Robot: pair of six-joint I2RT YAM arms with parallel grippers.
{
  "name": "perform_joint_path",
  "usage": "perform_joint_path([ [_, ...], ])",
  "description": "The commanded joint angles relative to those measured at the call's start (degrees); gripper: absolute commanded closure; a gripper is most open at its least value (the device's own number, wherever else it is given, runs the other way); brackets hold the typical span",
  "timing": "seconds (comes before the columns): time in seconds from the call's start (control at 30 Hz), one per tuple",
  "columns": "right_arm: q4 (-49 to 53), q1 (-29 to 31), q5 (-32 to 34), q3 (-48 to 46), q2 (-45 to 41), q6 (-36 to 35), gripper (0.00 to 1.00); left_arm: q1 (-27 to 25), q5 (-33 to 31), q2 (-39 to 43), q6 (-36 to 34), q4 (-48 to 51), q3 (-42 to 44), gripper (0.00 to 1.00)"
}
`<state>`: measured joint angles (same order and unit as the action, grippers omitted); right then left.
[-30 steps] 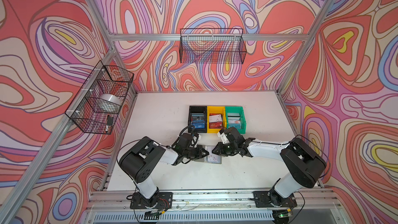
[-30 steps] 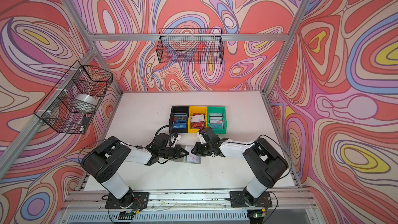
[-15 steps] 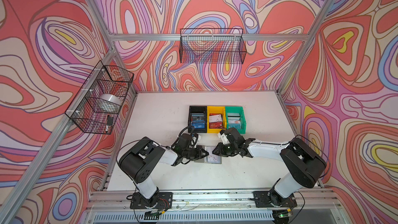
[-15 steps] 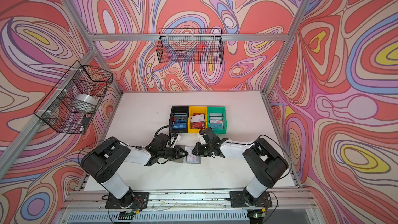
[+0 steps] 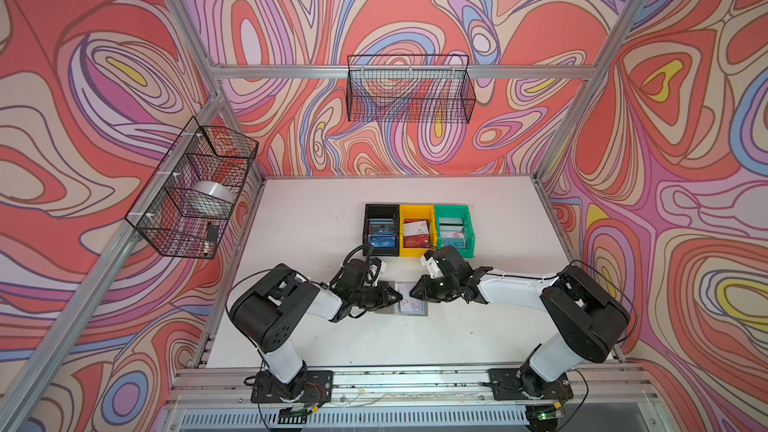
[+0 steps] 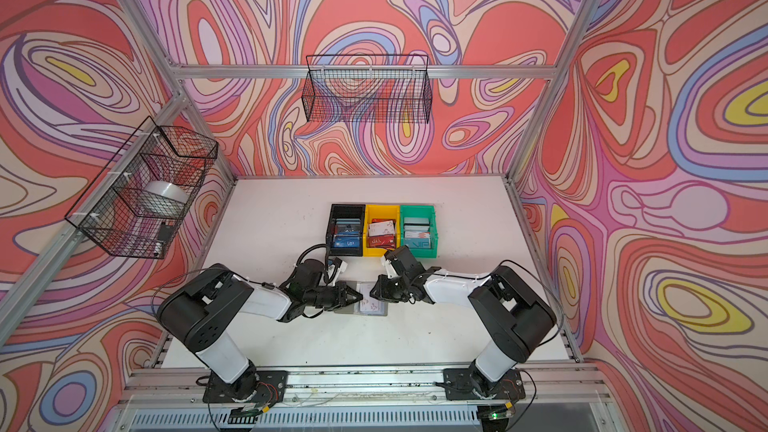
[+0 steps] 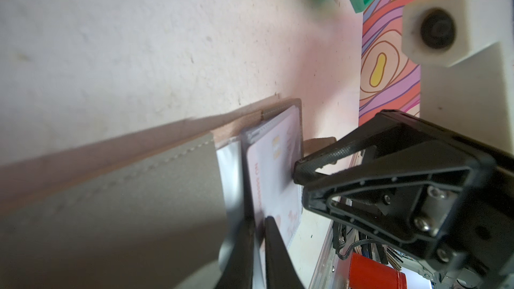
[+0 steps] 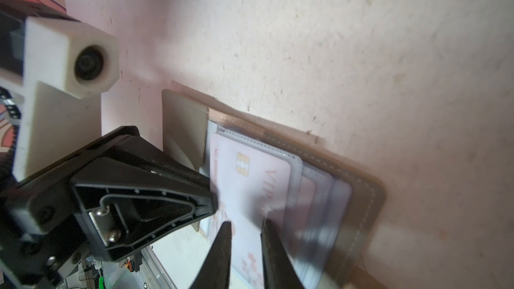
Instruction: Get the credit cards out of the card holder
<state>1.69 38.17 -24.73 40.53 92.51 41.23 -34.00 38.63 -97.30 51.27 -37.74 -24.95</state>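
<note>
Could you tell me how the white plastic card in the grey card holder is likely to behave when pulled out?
The white plastic card lies flat and thin, so it is probably stiff and light. Its smooth face and the clear plastic sleeve may make it slippery. The soft grey card holder could lift with it.

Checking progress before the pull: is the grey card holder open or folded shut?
Open. The card holder lies spread on the table, clear sleeves exposed, a white credit card face up.

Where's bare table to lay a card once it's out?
Bare table lies between the card holder and the front rail, and left of the black bin. Crowded around the holder, where the left gripper and right gripper meet.
</note>
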Motion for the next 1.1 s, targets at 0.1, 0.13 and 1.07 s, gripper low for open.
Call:
perform_joint_path([
  [0.1,0.58,-0.09,1.09,-0.68,1.11,0.08,0.77,0.47,0.44,-0.51,0.68,-1.28,0.88,0.86],
  [0.13,0.52,-0.12,1.09,-0.70,1.09,0.08,0.77,0.47,0.41,-0.68,0.68,-1.37,0.91,0.87],
  [1.07,1.96,-0.09,1.61,-0.52,0.22,-0.32,0.77,1.30,-0.22,3.86,-1.59,4.91,-0.27,1.00],
])
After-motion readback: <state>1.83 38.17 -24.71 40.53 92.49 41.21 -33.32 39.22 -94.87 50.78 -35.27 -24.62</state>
